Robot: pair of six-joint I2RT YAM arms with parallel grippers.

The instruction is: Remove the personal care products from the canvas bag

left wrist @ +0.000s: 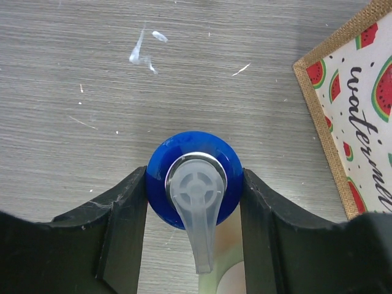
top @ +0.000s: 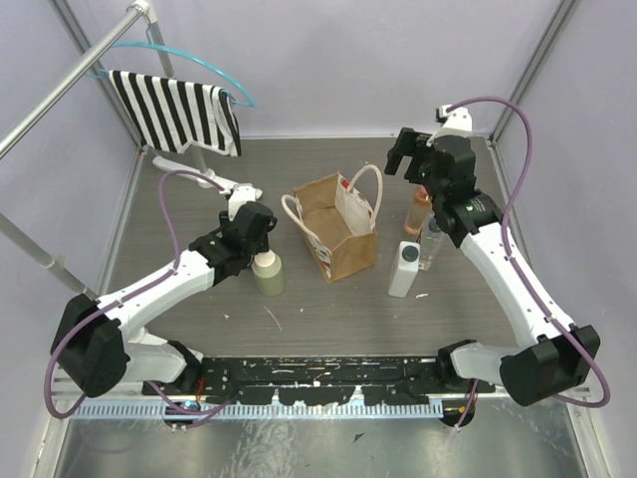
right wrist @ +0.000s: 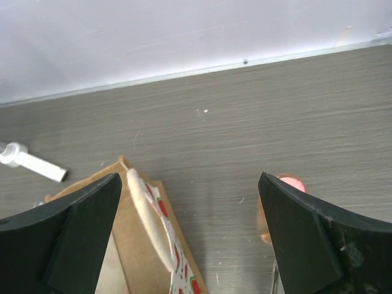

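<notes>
Where the left claw (left wrist: 193,184) grips: it is closed on the blue collar of a pump bottle beside the pale olive one, with a finger pressed to each side.
Pale olive bottle: out of the bag, apparently standing on the tabletop (top: 179,204) just left of it. It has a plain cream cap.
Risk at the held bottle: letting go with any sideways drag could tip it against the bag wall.
White flat bottle (top: 404,269): upright and narrow, just right of the bag. A sweep of the right arm would likely topple it.
Canvas bag (top: 338,239): upright in the middle with its mouth open. I cannot tell whether anything is left inside.
Cream handle (right wrist: 147,217): it loops over the mouth, so a finger could hook it and drag the light bag.
Peach-pink bottle (top: 420,211): it stands on the far right of the bag and shows beside the right finger in the wrist view. A careless descent may clip it.
Right claw (right wrist: 190,180): spread wide and holding nothing, above the bag's far right corner.
</notes>
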